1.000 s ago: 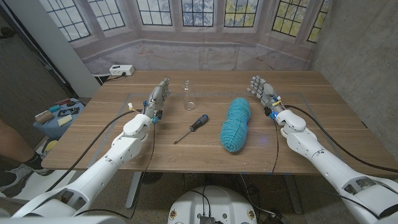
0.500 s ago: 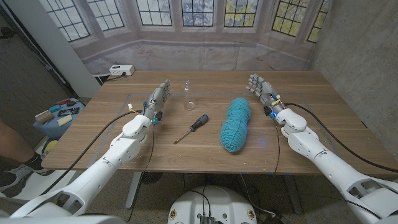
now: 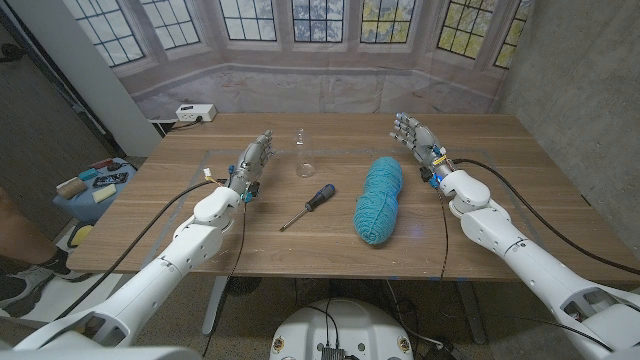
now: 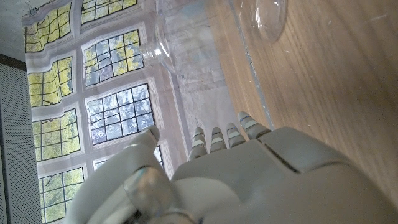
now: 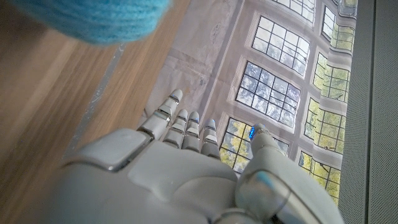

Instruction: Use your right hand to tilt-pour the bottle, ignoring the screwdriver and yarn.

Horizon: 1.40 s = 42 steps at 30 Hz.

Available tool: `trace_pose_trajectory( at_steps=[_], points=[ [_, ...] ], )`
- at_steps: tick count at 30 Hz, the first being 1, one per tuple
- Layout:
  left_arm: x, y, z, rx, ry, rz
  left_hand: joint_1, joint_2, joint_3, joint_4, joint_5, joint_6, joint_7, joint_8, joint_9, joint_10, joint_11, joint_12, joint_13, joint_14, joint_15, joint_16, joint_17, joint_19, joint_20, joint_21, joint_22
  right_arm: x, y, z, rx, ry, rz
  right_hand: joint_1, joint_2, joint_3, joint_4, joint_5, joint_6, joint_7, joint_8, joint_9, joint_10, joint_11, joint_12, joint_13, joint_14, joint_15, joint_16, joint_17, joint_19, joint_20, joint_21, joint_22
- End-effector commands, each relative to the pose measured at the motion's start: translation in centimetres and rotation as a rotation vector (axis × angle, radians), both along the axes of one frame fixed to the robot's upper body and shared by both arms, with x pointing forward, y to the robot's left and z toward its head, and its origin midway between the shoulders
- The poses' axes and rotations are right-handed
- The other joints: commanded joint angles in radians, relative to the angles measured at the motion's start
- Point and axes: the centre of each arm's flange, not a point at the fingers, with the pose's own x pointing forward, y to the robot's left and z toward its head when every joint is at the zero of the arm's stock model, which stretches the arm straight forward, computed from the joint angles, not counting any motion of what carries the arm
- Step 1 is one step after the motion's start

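Since the bottle (image 3: 301,153) stands upright left of the yarn (image 3: 379,198), well apart from the right robot hand (image 3: 412,136), fingers spread and holding nothing: reach over the yarn's far end, skip the screwdriver (image 3: 308,206) nearer on the counter (image 3: 520,190), grip low, tilt slowly.

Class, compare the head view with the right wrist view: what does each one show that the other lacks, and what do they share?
Head view alone: the clear bottle standing upright, the screwdriver in front of it, the left robot hand beside the bottle and holding nothing, and the yarn's whole length.
Right wrist view alone: a close look along the palm of the right robot hand, fingers straight and apart, nothing in it.
Both: the right robot hand, the blue yarn, the wooden table and the windowed backdrop.
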Motion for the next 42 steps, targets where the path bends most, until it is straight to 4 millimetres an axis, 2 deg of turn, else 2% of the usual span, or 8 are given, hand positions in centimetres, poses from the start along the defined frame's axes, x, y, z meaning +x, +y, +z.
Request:
trace_pose_trajectory(
  at_steps=[1, 5, 11, 17, 23, 27, 42],
  points=[
    [0.1, 0.9, 0.6, 0.018, -0.012, 0.003, 0.012, 0.003, 0.004, -0.005, -0.001, 0.007, 0.002, 0.0, 0.002, 0.002, -0.003, 0.001, 0.005, 0.004, 0.006, -0.001, 0.002, 0.007, -0.002, -0.001, 0.003, -1.0, 2.0, 1.2, -0.026, -0.051, 0.026, 0.011, -0.003, 0.003, -0.011, -0.003, 0.007, 0.007, 0.001, 0.002, 0.0, 0.007, 0.003, 0.003, 0.003, 0.0, 0.002, 0.0, -0.004, 0.005, 0.003, 0.002],
    [0.0, 1.2, 0.7, 0.019, -0.017, 0.008, 0.014, 0.003, 0.007, -0.01, -0.001, 0.007, 0.002, -0.001, 0.002, 0.002, -0.002, 0.0, 0.005, 0.004, 0.006, -0.001, 0.002, 0.008, -0.003, -0.002, 0.004, -1.2, 2.8, 1.4, -0.037, -0.06, 0.039, 0.017, -0.009, 0.002, -0.019, -0.004, 0.01, 0.013, 0.001, 0.002, 0.001, 0.013, 0.003, 0.003, 0.005, 0.005, 0.002, -0.003, -0.003, 0.012, 0.004, 0.002],
    [-0.2, 1.4, 0.6, 0.011, -0.018, 0.017, 0.015, 0.003, 0.009, -0.012, -0.002, 0.008, 0.001, -0.001, 0.002, 0.002, -0.002, 0.0, 0.005, 0.004, 0.006, -0.001, 0.002, 0.008, -0.003, -0.002, 0.004, -1.6, 3.9, 1.6, -0.061, -0.066, 0.051, 0.026, -0.018, 0.0, -0.033, -0.005, 0.013, 0.017, 0.0, 0.002, 0.001, 0.007, 0.004, 0.003, 0.003, 0.002, 0.001, -0.005, -0.027, 0.015, -0.004, 0.001],
    [-0.4, 1.9, 0.4, 0.011, -0.022, 0.029, 0.016, 0.003, 0.01, -0.015, -0.002, 0.007, 0.002, -0.001, 0.002, 0.0, 0.001, -0.001, 0.005, 0.002, 0.006, -0.002, 0.002, 0.007, -0.002, -0.003, 0.004, -1.8, 5.2, 2.0, -0.091, -0.072, 0.074, 0.036, -0.026, 0.0, -0.045, -0.006, 0.014, 0.033, -0.002, 0.001, 0.001, 0.013, 0.004, 0.003, 0.001, 0.007, -0.001, -0.008, -0.038, 0.022, -0.005, 0.001],
    [-0.7, 2.1, 0.3, 0.003, -0.027, 0.044, 0.017, 0.003, 0.012, -0.017, -0.003, 0.007, 0.002, -0.001, 0.002, 0.0, 0.002, -0.002, 0.005, 0.001, 0.007, -0.002, 0.003, 0.007, -0.002, -0.003, 0.004, -1.9, 6.4, 2.8, -0.124, -0.077, 0.108, 0.046, -0.033, 0.0, -0.056, -0.006, 0.007, 0.033, -0.006, 0.001, -0.009, 0.013, 0.001, 0.003, -0.006, 0.0, -0.005, -0.01, -0.054, 0.019, -0.008, 0.001],
    [-0.8, 2.0, 0.0, -0.003, -0.029, 0.049, 0.017, 0.003, 0.013, -0.018, -0.003, 0.008, 0.003, -0.001, 0.002, -0.001, 0.0, -0.002, 0.005, 0.0, 0.007, -0.002, 0.003, 0.006, -0.002, -0.004, 0.004, -1.9, 7.1, 3.1, -0.139, -0.082, 0.132, 0.058, -0.039, 0.0, -0.067, -0.006, -0.001, 0.045, -0.009, 0.001, -0.012, 0.023, 0.001, 0.003, -0.008, 0.007, -0.006, -0.012, -0.063, 0.03, -0.008, 0.0],
    [-1.1, 2.0, -0.5, -0.014, -0.04, 0.059, 0.018, 0.004, 0.017, -0.022, -0.003, 0.01, 0.002, -0.001, 0.002, 0.001, 0.003, -0.002, 0.005, 0.001, 0.006, -0.002, 0.003, 0.007, -0.002, -0.004, 0.004, -1.4, 9.5, 2.9, -0.193, -0.111, 0.192, 0.099, -0.069, 0.005, -0.095, -0.004, -0.021, 0.059, -0.012, 0.0, -0.033, 0.028, -0.004, 0.002, -0.023, 0.019, -0.011, -0.016, -0.084, 0.046, -0.009, -0.001]
  ],
)
